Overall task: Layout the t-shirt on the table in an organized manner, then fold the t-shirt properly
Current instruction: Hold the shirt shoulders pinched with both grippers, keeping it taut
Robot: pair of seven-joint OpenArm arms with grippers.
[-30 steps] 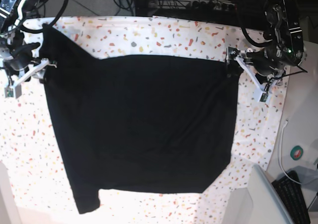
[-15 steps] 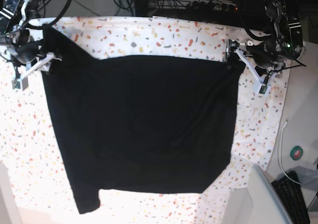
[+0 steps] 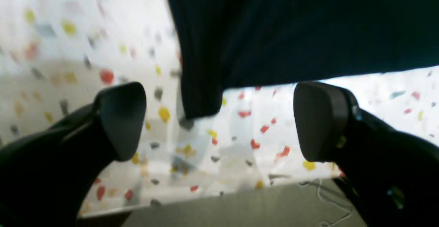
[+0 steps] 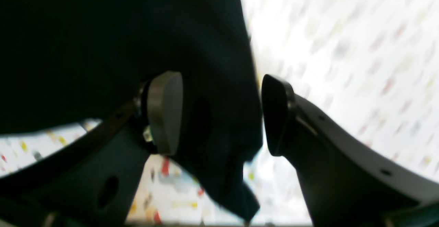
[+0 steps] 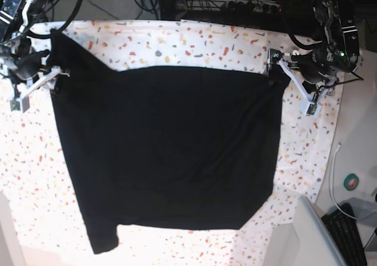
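Note:
The black t-shirt (image 5: 171, 148) lies spread flat on the speckled table (image 5: 177, 42), plain side up, with one sleeve at the far left and one at the near left. My left gripper (image 5: 273, 71) is at the shirt's far right corner. In the left wrist view it (image 3: 219, 120) is open wide, and the shirt's corner (image 3: 202, 93) lies just ahead between the fingers, untouched. My right gripper (image 5: 59, 76) is at the shirt's far left edge. In the right wrist view it (image 4: 219, 114) is open, with the shirt (image 4: 219, 144) lying flat below the pads.
The table's right edge is close to my left arm; a white cable (image 5: 334, 177), a round tape roll (image 5: 352, 181), a keyboard (image 5: 350, 233) and a pale grey panel (image 5: 300, 236) lie beyond it. Cables and dark equipment line the far edge.
Both grippers have stayed almost still at the shirt's upper corners. The shirt itself lies much as before.

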